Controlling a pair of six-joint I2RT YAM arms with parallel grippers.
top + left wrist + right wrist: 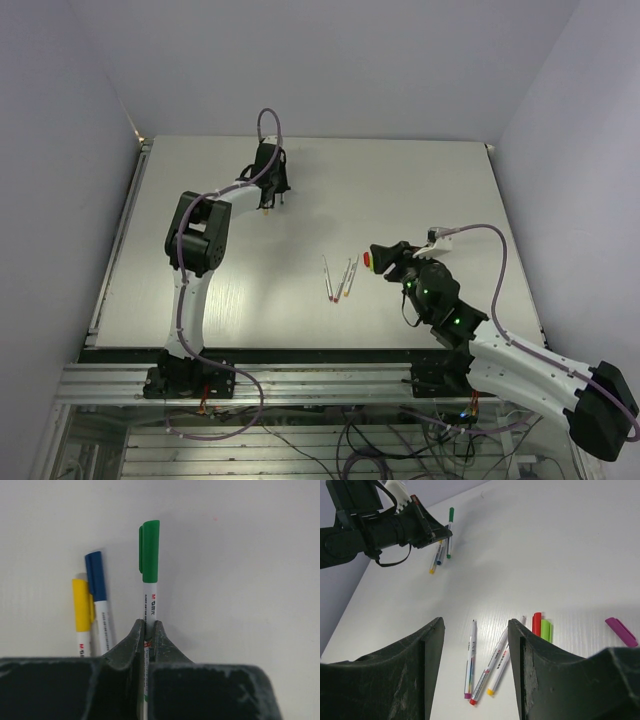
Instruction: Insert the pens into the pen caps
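My left gripper (pixel 149 622) is shut on a white pen (pixel 150 597) with a dark green cap (pixel 149 547) at the far side of the table (pixel 450 190). A yellow-capped pen (pixel 81 611) and a blue-capped pen (pixel 97 592) lie just left of it. My right gripper (pixel 476 625) is open and empty above three uncapped pens with magenta (pixel 470 660), red (pixel 490 667) and yellow (pixel 499 672) ends. A red cap (pixel 536 624) and a light green cap (pixel 546 629) lie side by side behind its right finger. A magenta cap (pixel 621 631) lies farther right.
In the top view the three loose pens (pixel 340 278) lie at the table's middle front, just left of my right gripper (pixel 382 262). My left gripper (pixel 270 198) is far back. The left arm (pixel 375 527) shows at the top left of the right wrist view.
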